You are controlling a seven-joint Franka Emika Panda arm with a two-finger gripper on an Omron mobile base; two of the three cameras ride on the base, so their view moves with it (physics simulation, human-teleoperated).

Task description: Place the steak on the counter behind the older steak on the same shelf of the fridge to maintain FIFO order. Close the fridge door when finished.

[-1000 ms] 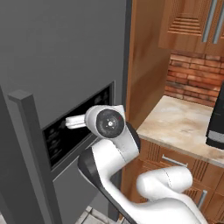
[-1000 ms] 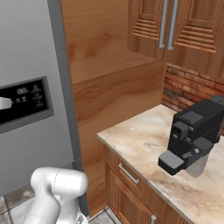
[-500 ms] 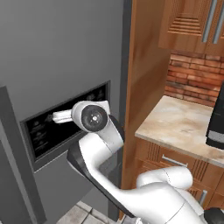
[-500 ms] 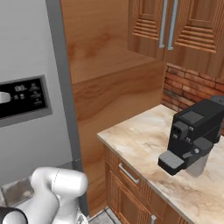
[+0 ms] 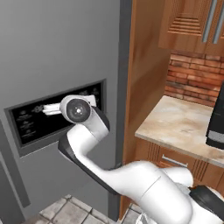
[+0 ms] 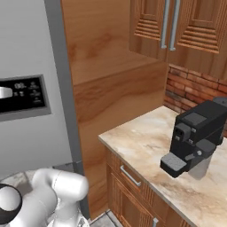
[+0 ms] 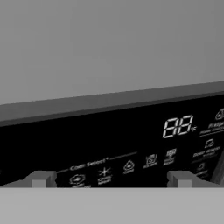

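My claw (image 7: 111,178), fingers spread wide and empty, has pushed the fridge door (image 5: 57,57) further shut, pressing its dispenser panel (image 5: 54,114), but closing is still under way.

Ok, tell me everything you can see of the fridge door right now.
The fridge door is a tall, flat, grey metal-looking panel, still partly open, with its hinge side by the brown wood panel. Set into it is a dark rectangular dispenser panel with pale icons and a two-digit display. The gripper points straight at that panel, close up, fingers spread wide with nothing between them; contact cannot be told.
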